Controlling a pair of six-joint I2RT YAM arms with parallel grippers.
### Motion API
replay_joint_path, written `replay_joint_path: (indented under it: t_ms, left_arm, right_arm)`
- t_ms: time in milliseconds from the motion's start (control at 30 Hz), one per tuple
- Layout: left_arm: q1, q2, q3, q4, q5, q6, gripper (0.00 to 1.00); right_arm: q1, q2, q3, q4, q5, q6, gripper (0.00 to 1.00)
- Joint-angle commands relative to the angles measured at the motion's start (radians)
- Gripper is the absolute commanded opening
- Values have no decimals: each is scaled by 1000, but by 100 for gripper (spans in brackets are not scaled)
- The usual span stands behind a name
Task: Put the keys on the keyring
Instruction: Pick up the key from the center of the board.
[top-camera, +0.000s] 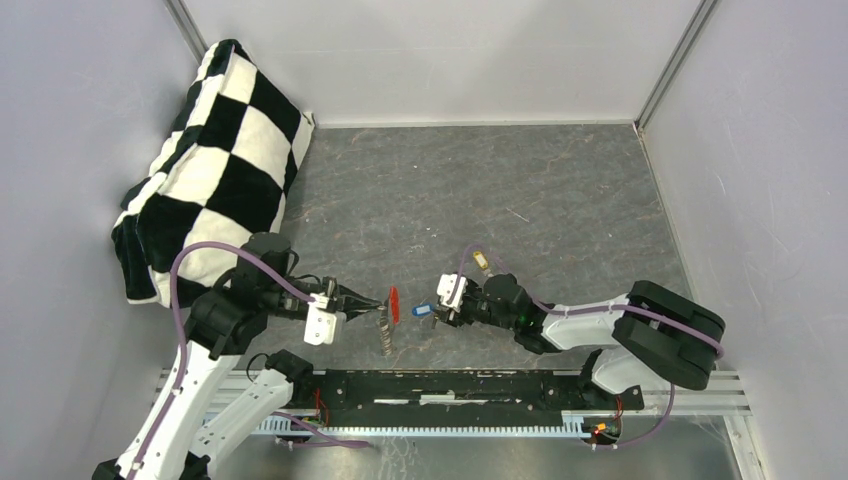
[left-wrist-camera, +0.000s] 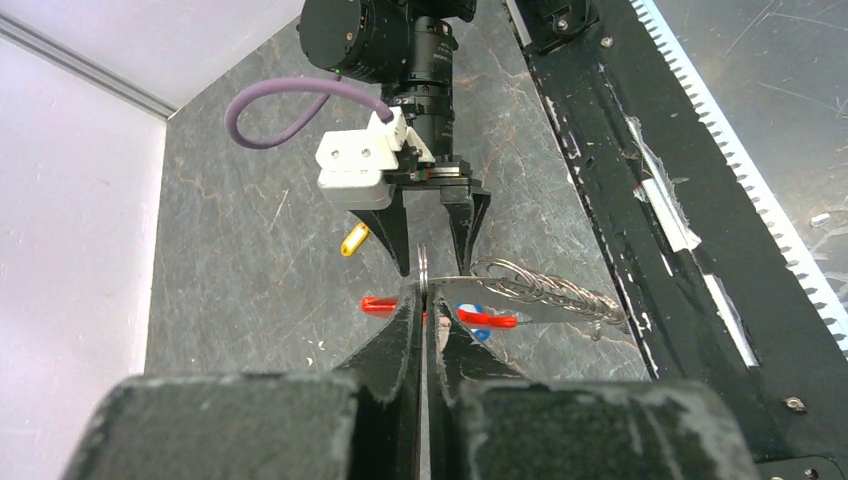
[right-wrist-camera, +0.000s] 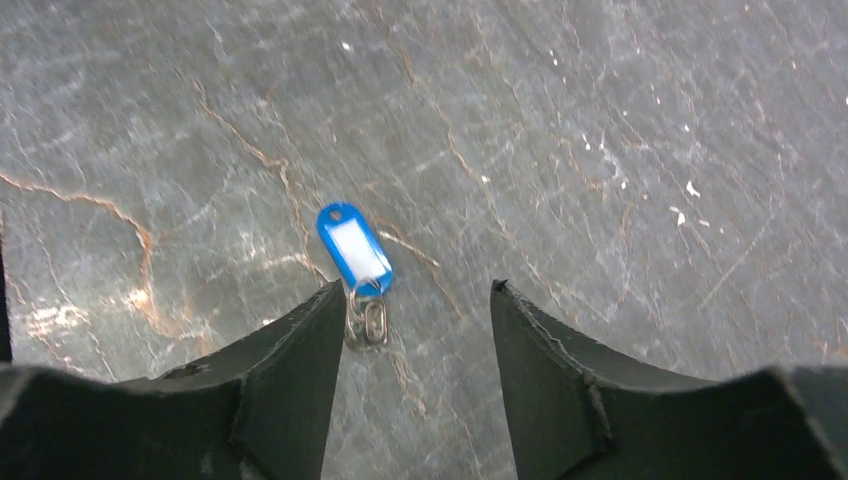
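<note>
My left gripper is shut on the keyring, a red piece seen edge-on with a thin metal ring pinched between the fingertips. A metal chain hangs from it. A blue-capped key lies flat on the table, and its small metal end is beside the inner edge of my right gripper's left finger. That right gripper is open just above it, facing the left one. A yellow-capped key lies behind, apart from both.
A black-and-white checkered cushion leans in the far left corner. The black rail with the arm bases runs along the near edge. Grey walls enclose the slate-like table on three sides.
</note>
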Motion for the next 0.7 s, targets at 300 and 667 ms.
replay_joint_path:
  t_ms: [300, 667]
  left_arm:
    - [-1, -18, 20, -4, -7, -51, 2]
    - [-1, 2, 29, 3, -6, -69, 2]
  right_arm:
    - [4, 109, -76, 317, -113, -10, 54]
    - [-8, 228, -44, 388, -85, -8, 46]
